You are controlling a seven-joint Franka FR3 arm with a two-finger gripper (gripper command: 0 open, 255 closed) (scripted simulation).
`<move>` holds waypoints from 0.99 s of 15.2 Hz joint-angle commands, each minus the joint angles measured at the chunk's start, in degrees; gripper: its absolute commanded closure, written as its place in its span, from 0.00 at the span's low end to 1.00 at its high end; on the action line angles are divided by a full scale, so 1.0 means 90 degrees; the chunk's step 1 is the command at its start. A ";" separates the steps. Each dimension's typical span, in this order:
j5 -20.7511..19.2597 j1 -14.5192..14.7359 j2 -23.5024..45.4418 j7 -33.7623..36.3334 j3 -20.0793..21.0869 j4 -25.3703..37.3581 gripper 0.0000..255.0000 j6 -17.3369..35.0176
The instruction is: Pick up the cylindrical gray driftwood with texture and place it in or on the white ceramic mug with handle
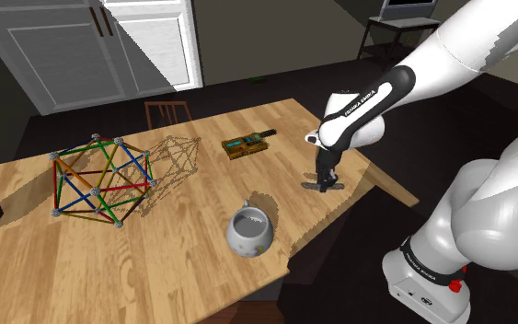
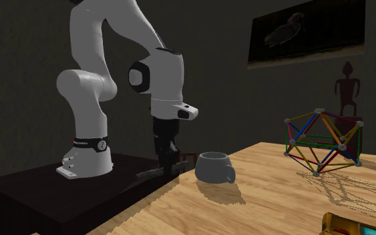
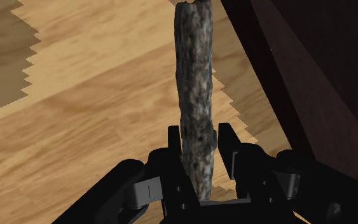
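Black fingers [image 3: 173, 149] clasp driftwood [image 3: 195, 89], its far end seemingly cut off.

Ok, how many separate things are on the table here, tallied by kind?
driftwood stick: 1
mug: 1
rod-and-ball frame: 1
small green-and-brown object: 1
dark brown figure statue: 1
Total: 5

Gripper [image 2: 167, 160]: I see it low, at the table [image 2: 280, 200] edge.
Driftwood [image 2: 186, 156]: lying across, at the gripper.
Mug [image 2: 213, 167]: grey, upright, near the gripper.
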 commanded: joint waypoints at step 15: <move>-0.0681 -0.0058 -0.1226 0.1017 0.0344 0.0269 1.00 -0.1362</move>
